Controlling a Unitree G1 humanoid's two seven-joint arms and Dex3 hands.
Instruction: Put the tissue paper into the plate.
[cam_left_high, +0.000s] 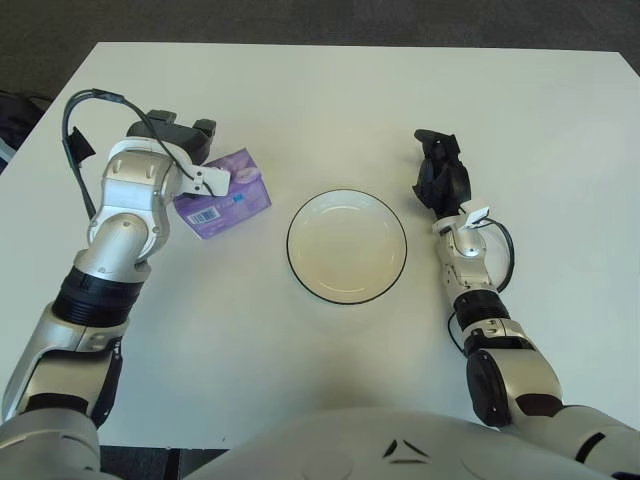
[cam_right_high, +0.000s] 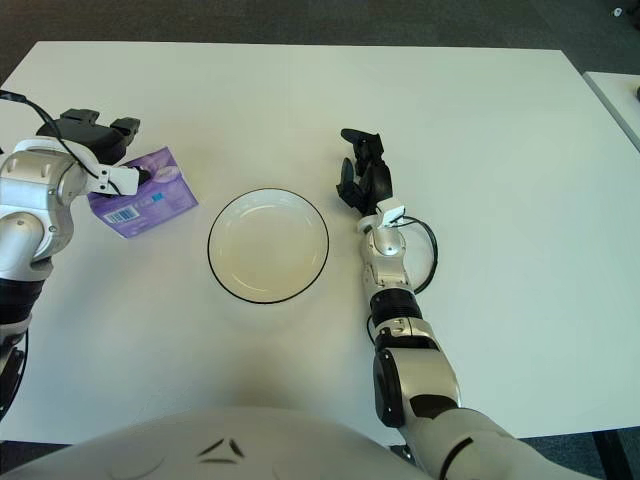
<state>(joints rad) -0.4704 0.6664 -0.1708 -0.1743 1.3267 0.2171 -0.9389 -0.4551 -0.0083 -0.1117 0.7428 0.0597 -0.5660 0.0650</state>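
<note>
The white table (cam_left_high: 330, 110) carried only two loose items: a purple tissue pack (cam_left_high: 222, 195) on the left side and a white plate (cam_left_high: 346, 246) with a dark rim at the middle. The pack lay flat on the table just left of the plate, apart from it, with its barcode label facing the robot. The plate held nothing.

The left hand (cam_left_high: 180, 140) was at the far left corner of the pack, its dark fingers (cam_left_high: 204, 129) showing behind the pack's rear edge. The forearm and wrist covered most of the hand; whether the fingers gripped the pack or merely stood beside it could not be determined. A black cable (cam_left_high: 82, 125) looped off the left wrist.

The right hand (cam_left_high: 440, 170) showed to the right of the plate, near it and clear of its rim, fingers drawn together and holding nothing.

Bare table surface lay between pack and plate, and wide open surface lay beyond and to the right. Dark floor bordered the far edge. The left arm's lower part ran out of view at the bottom left
</note>
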